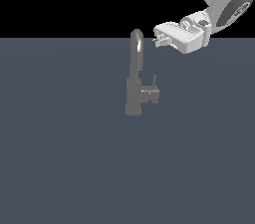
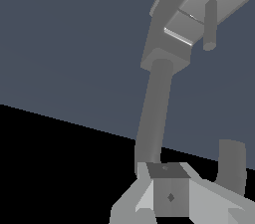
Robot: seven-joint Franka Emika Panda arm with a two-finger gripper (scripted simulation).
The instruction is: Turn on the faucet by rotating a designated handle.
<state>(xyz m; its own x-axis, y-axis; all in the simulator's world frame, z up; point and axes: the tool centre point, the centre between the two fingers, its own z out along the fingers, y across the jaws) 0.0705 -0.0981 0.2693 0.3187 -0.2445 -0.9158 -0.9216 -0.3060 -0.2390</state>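
Faucet (image 1: 135, 81) upright mid-surface (image 1: 60, 158), long axis vertical, spout arching over toward exterior view's right; handle (image 1: 151, 93) jutting sideways to that same side. Gripper (image 1: 159, 40) near spout top, not touching; fingers' (image 1: 160, 43) spread unclear

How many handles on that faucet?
1 visible. The handle sticks out of the faucet body toward the exterior view's right, a thin pin rising at its end; it also shows in the wrist view. The body's far side is hidden, so another could exist.
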